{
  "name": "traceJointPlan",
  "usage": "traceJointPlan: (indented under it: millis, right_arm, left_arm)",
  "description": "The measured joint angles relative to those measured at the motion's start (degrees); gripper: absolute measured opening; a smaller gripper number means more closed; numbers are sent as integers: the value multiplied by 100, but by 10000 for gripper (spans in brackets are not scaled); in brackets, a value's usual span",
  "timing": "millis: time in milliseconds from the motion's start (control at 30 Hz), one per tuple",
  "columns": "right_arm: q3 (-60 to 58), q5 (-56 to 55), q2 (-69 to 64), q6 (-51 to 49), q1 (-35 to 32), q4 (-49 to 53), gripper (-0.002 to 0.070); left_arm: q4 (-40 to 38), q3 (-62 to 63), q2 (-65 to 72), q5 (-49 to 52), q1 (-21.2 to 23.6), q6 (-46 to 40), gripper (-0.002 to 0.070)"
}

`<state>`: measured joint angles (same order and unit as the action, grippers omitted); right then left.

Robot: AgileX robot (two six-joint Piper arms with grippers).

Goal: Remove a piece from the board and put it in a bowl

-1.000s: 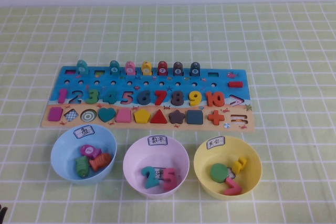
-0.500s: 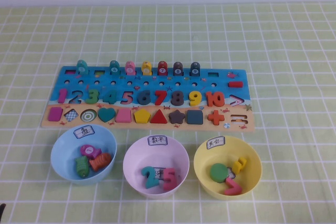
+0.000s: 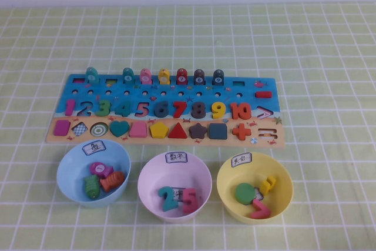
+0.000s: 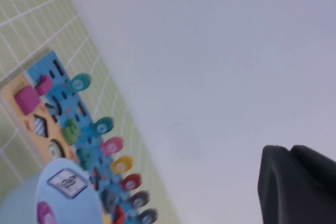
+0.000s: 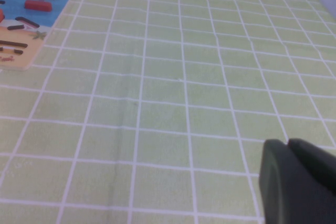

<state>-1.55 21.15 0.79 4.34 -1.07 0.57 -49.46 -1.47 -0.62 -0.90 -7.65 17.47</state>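
Piece [image 3: 61,127] sits on board [image 3: 164,110], untouched; yellow bowl [image 3: 254,187] waits near bench's front edge. Left hand [image 4: 296,184] clenched, empty, raised off-bench; right hand [image 5: 296,182] parked, grip unclear. Next: reach piece.

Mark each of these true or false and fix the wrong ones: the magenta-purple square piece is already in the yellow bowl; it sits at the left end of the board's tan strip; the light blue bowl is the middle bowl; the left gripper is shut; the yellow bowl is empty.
1. False. The piece lies on the board, not in the yellow bowl.
2. True.
3. False. The light blue bowl stands leftmost; the pale pink bowl is in the middle.
4. True. The left gripper is shut, raised clear of the table; the right gripper hangs over bare cloth.
5. False. It holds a green disc and other pieces.
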Motion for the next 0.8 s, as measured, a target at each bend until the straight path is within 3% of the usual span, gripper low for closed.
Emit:
traceJointPlan:
  millis: [133, 300, 500, 800]
  right_arm:
    - [0, 0, 0, 0, 0, 0, -17]
    - [0, 0, 0, 0, 0, 0, -17]
    - [0, 0, 0, 0, 0, 0, -17]
    - [0, 0, 0, 0, 0, 0, -17]
  left_arm:
    - [-502, 0, 0, -583, 0, 60, -8]
    - [-576, 0, 0, -815, 0, -908, -7]
    - [-308, 0, 0, 90, -74, -1294, -7]
    - [142, 1007, 111, 1456, -559, -4075, -7]
